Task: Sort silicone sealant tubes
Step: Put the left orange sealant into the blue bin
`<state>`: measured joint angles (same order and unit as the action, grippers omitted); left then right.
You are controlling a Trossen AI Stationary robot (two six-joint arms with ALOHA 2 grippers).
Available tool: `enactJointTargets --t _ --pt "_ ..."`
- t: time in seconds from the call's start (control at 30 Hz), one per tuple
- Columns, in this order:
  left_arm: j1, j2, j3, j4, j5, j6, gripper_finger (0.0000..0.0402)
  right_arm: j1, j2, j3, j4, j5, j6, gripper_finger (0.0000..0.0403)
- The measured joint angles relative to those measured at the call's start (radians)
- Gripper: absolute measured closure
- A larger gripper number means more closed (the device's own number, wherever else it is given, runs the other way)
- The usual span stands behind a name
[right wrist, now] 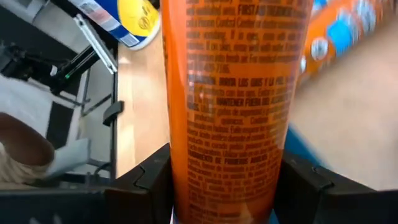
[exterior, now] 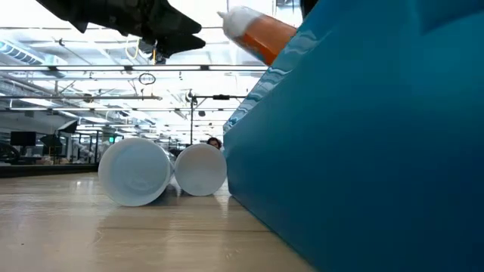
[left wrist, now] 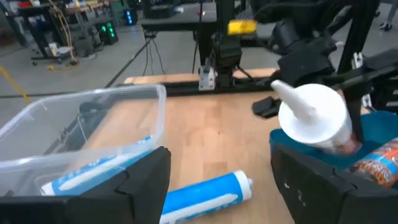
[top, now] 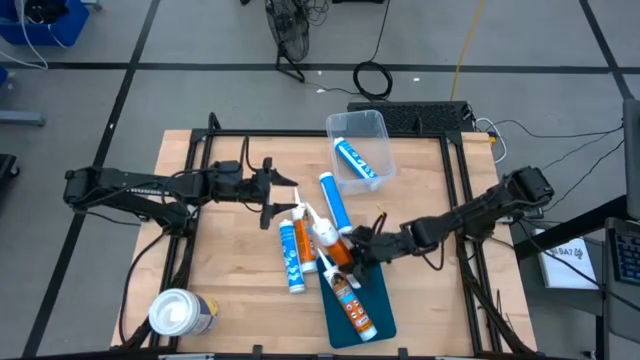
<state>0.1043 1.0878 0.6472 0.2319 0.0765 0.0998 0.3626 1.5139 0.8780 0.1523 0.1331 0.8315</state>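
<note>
On the wooden desk (top: pixel 230 270), the right claw (top: pixel 352 250) is clamped on an orange sealant tube (top: pixel 337 247), holding it above the far end of the teal tray (top: pixel 378 305); in the right wrist view the tube's printed orange label (right wrist: pixel 236 93) fills the space between the two dark fingers (right wrist: pixel 146 180), which press against both its sides. A second orange tube (top: pixel 352 305) lies inside the teal tray with its white nozzle pointing toward the held one. The left claw (top: pixel 283 200) hangs over the desk's middle with its fingers parted and nothing between them, close to the pile of tubes. Just beside it, a third orange tube (top: pixel 300 235) and a blue-and-white tube (top: pixel 290 260) lie side by side on the desk, and another blue-and-white tube (top: pixel 333 203) lies between them and the clear plastic bin (top: pixel 372 125). A third blue-and-white tube (top: pixel 355 160) lies inside that bin. A fat white-topped canister (top: pixel 178 312) stands near the desk's front left corner, well apart from the tubes
</note>
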Motion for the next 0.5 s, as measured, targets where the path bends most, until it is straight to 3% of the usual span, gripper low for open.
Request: enactJointTargets --t 0.2,0.5 --pt "0.000 0.000 0.000 0.002 -0.009 0.023 0.0145 0.106 0.000 0.000 -0.016 0.071 0.217 0.0212" --pt "0.000 0.000 0.000 0.006 -0.010 0.056 0.0151 0.264 0.001 0.000 -0.179 0.273 0.550 0.0212"
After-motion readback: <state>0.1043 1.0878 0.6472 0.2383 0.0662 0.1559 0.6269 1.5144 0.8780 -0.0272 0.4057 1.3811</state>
